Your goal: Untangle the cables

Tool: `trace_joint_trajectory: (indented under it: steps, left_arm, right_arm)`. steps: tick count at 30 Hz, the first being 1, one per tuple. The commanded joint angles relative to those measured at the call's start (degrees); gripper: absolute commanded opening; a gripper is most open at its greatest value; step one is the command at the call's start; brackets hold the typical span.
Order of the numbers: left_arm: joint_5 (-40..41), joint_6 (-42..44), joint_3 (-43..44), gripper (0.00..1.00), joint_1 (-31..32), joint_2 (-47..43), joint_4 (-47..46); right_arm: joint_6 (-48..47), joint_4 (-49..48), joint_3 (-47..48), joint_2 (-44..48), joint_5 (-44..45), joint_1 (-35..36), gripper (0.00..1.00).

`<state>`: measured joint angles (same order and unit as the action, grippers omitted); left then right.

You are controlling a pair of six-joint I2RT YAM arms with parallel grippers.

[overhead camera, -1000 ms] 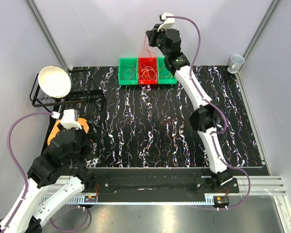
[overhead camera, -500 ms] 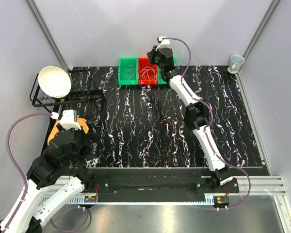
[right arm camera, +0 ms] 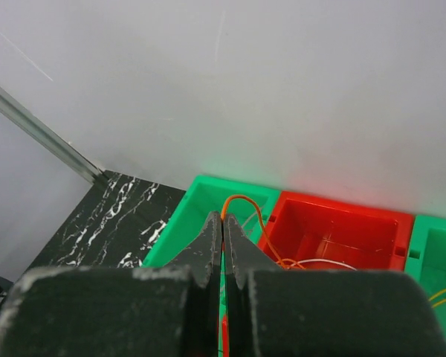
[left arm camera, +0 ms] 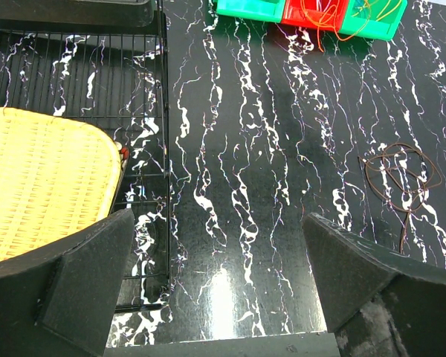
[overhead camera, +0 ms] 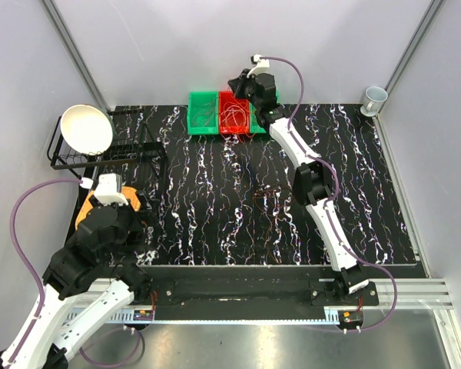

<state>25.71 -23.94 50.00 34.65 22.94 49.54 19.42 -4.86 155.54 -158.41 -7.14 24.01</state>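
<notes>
Several thin cables (overhead camera: 232, 115), orange, red and white, lie tangled in the red bin (overhead camera: 232, 127), which stands between two green bins at the table's far edge. My right gripper (overhead camera: 240, 83) hovers over the boundary of the left green bin (right arm camera: 180, 216) and the red bin (right arm camera: 357, 227). It (right arm camera: 222, 220) is shut on an orange cable (right arm camera: 247, 200) that arcs from the fingertips down into the red bin. A brown cable loop (left arm camera: 400, 172) lies loose on the table. My left gripper (left arm camera: 217, 219) is open and empty, high over the near left of the table.
A black wire rack (overhead camera: 107, 157) at the left holds a white bowl (overhead camera: 86, 129). A yellow woven mat (left arm camera: 44, 178) lies by the rack under my left arm. A small cup (overhead camera: 374, 98) stands at the far right corner. Grey walls close in the table.
My right gripper came down from high above the bins, lowering the lifted cables into the red bin. The left arm has not moved.
</notes>
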Motion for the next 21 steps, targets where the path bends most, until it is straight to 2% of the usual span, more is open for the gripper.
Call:
trace_joint_trajectory:
  steps: [1,10,21]
  left_arm:
    - [-1.2,1.0,-0.5,0.99,-0.6,0.3,-3.2]
    - [-1.3,1.3,-0.8,0.99,-1.2,-0.6,-3.7]
    - [-2.6,1.9,-1.1,0.99,-3.0,-1.1,-4.4]
  right_arm:
    - [2.2,-4.9,2.9,6.3,-1.7,0.4,0.0]
    - [4.9,-12.3,3.9,5.4,-0.8,0.9,0.0]
    - [2.4,-22.3,5.2,4.2,2.6,1.0,0.0]
